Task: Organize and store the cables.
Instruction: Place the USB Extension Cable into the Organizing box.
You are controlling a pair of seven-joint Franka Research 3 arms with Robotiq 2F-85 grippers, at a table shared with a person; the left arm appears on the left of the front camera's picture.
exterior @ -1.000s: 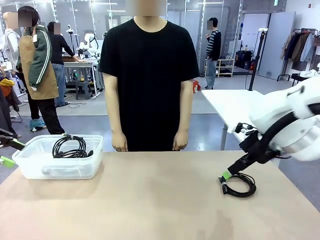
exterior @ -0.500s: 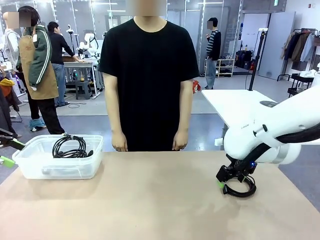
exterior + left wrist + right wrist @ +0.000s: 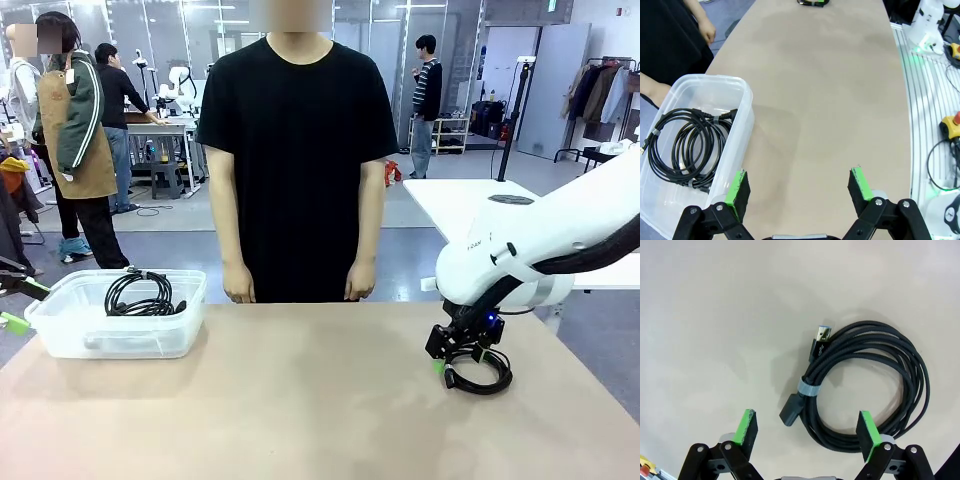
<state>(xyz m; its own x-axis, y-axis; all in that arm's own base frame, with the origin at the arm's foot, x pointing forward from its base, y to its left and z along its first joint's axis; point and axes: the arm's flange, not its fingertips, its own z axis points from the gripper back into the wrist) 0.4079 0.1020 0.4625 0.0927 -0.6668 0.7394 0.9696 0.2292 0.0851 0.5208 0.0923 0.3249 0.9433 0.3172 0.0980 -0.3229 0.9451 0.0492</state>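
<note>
Right wrist view: the right gripper (image 3: 806, 432) is seen hovering over a coiled black cable (image 3: 867, 382) lying flat on the table (image 3: 715, 315), its green-padded fingers (image 3: 746, 426) spread wide and grasping nothing. The coil's long axis is stretched from lower left to upper right of that view; a grey band (image 3: 806, 388) is wrapped round its left side, and a USB plug (image 3: 821, 336) is pointed up and away from the gripper, a second plug end (image 3: 790, 410) down toward it. From the front, the coil (image 3: 482, 372) is found near the table's right edge, under the gripper (image 3: 447, 352). On the left, another coil (image 3: 687, 142) is seen resting inside a clear plastic bin (image 3: 742, 107), with the left gripper (image 3: 801, 187) parked just beside it, fingers released and empty.
</note>
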